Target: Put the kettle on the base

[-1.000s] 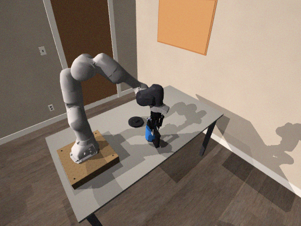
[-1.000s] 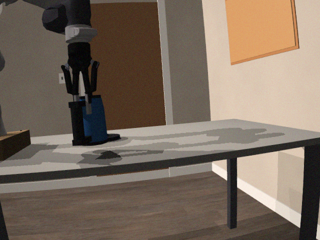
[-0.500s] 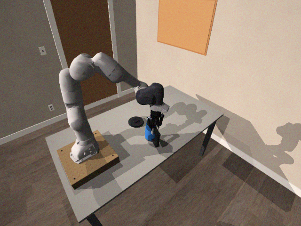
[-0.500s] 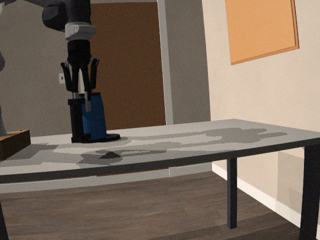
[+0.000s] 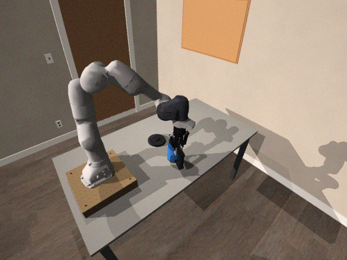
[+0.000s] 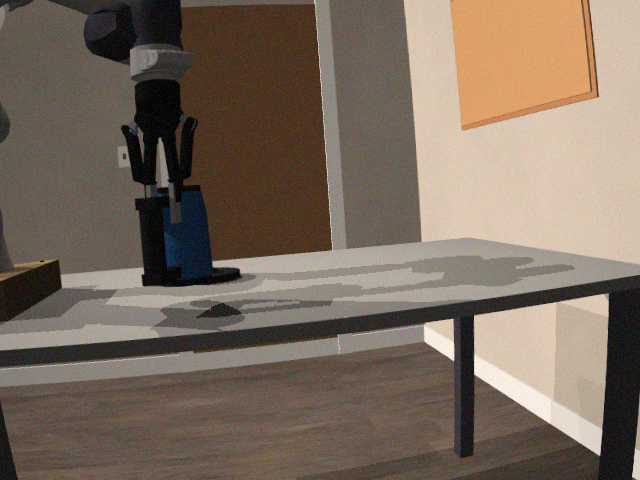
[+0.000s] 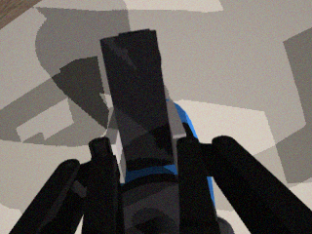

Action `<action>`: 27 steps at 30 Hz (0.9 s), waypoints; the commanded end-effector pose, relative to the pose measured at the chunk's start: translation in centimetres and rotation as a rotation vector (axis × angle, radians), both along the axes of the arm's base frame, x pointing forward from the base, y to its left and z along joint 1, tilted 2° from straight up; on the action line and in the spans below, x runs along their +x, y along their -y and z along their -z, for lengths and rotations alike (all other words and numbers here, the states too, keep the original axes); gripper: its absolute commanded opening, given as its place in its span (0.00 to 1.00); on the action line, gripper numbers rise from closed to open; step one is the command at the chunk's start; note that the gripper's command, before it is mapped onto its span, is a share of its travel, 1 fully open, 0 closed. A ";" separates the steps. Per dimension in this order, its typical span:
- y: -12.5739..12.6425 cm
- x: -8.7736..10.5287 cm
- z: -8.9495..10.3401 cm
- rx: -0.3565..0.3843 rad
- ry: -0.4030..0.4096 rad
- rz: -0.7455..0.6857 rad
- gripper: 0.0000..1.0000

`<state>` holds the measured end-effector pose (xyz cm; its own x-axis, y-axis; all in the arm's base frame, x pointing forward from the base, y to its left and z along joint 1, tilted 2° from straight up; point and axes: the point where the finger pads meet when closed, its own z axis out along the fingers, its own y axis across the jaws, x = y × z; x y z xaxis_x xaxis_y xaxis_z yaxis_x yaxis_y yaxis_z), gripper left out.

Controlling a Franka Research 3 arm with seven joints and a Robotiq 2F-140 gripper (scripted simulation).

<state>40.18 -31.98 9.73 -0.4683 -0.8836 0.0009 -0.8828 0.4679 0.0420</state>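
Observation:
The blue kettle (image 5: 172,153) has a black upright handle bar (image 6: 152,237) and stands upright. My gripper (image 6: 162,206) reaches down from above and is shut on the top of that handle bar. The kettle (image 6: 187,232) seems to hang slightly above the table. In the wrist view the handle bar (image 7: 139,85) runs between my fingers, with the blue body (image 7: 185,120) behind it and the lid knob (image 7: 152,229) below. The round black base (image 5: 156,140) lies flat on the table, stud up, apart from the kettle and toward the arm's side. In the exterior view it (image 6: 222,272) shows just behind the kettle.
The arm's wooden mounting plate (image 5: 101,184) sits at the near left of the table. The table's front edge (image 6: 320,325) is a short way from the kettle.

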 end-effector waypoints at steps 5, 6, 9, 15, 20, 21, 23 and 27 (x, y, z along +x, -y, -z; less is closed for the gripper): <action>0.2 0.3 -0.5 -0.007 0.008 0.003 0.00; 0.2 0.3 -0.5 -0.007 0.008 0.003 0.00; 0.2 0.3 -0.5 -0.007 0.008 0.003 0.00; 0.2 0.3 -0.5 -0.007 0.008 0.003 0.00; 0.2 0.3 -0.5 -0.007 0.008 0.003 0.00; 0.2 0.3 -0.5 -0.007 0.008 0.003 0.00; 0.3 0.4 -0.6 -0.007 0.008 0.003 0.00; 0.5 0.7 -1.0 -0.007 0.008 0.003 0.00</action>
<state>40.47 -32.18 10.11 -0.4684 -0.8835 0.0014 -0.8828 0.4681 0.0386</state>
